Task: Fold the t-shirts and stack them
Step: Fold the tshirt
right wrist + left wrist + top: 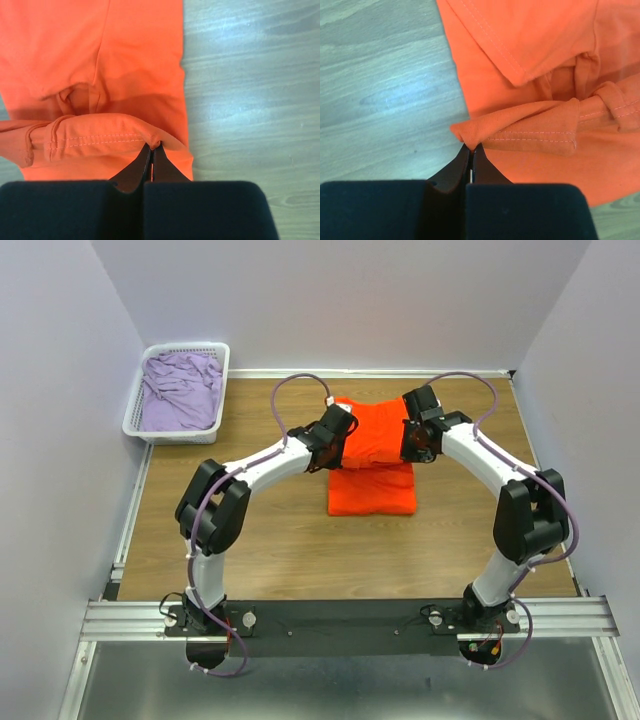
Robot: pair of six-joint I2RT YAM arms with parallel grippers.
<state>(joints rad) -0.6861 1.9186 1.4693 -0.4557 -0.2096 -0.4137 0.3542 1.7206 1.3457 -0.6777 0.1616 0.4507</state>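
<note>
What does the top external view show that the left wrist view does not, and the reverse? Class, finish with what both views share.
Only the top external view: the white basket holding the lilac t-shirt, and the right end effector at the garment's other side. Only the left wrist view: the stitched hem close up, and the left end effector shut on a folded corner of the cloth. Both: the orange t-shirt lying on the wooden table.

light: bright, even | shadows: soft, short | glare: pale sheen on table (390,100) | focus: sharp throughout
</note>
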